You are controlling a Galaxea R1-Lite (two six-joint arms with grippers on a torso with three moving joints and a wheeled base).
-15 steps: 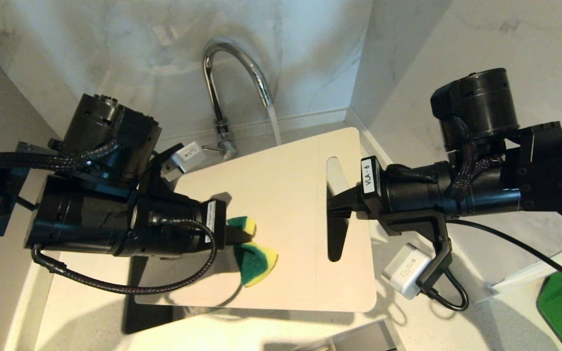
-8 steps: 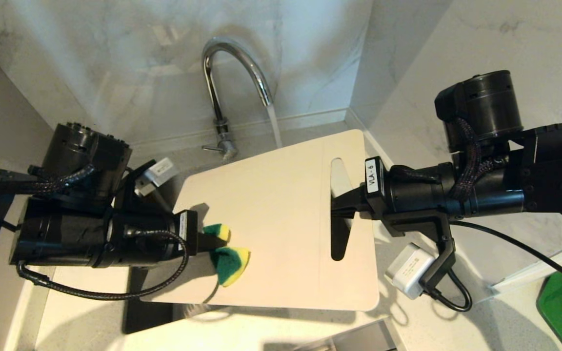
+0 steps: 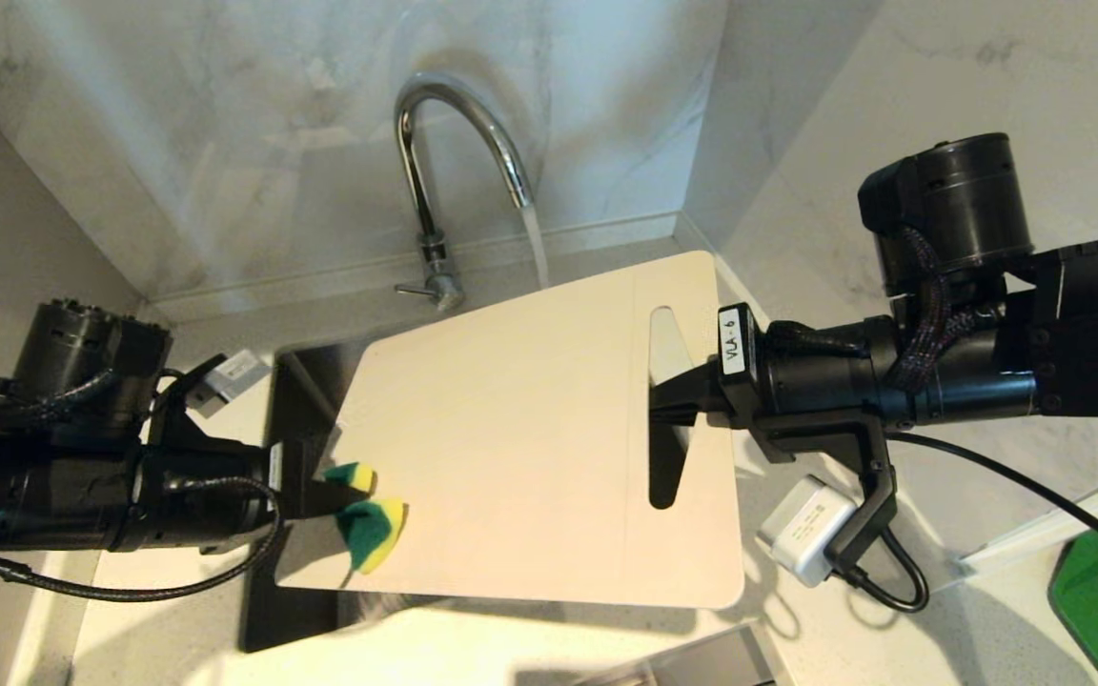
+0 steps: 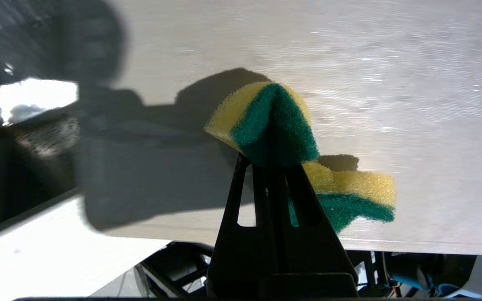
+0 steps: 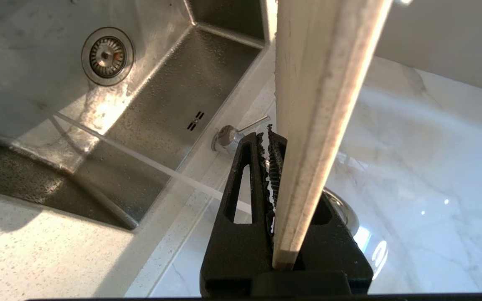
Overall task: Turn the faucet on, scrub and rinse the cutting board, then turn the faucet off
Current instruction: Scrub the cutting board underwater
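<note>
Jaws of left gripper (image 3: 344, 491) pressed together on a folded green-and-yellow sponge (image 3: 368, 527); left wrist view shows fingers (image 4: 266, 196) pinching the fold, both halves flaring out past the tips. Sponge sits against the face of the cutting board (image 3: 520, 438), near its lower left corner in head view. Contact w/ board looks likely but can't be confirmed.

Jaws of right gripper (image 3: 673, 400) clamped on the board's edge at the handle-slot end. Right wrist view: board (image 5: 320, 104) seen edge-on between the two fingers (image 5: 241, 184), held firmly. Board is held up over the sink (image 5: 149, 108), tilted, not resting on the counter (image 3: 892, 629).

Faucet (image 3: 458, 152) stands behind the board, spout arching fwd; water stream (image 3: 535, 243) running from the spout and passing behind the board's far edge. Right wrist view shows the stream (image 5: 140, 161) crossing over the sink basin; drain (image 5: 107, 54) visible. Side lever (image 3: 413, 288) at the tap's base points left.
</note>
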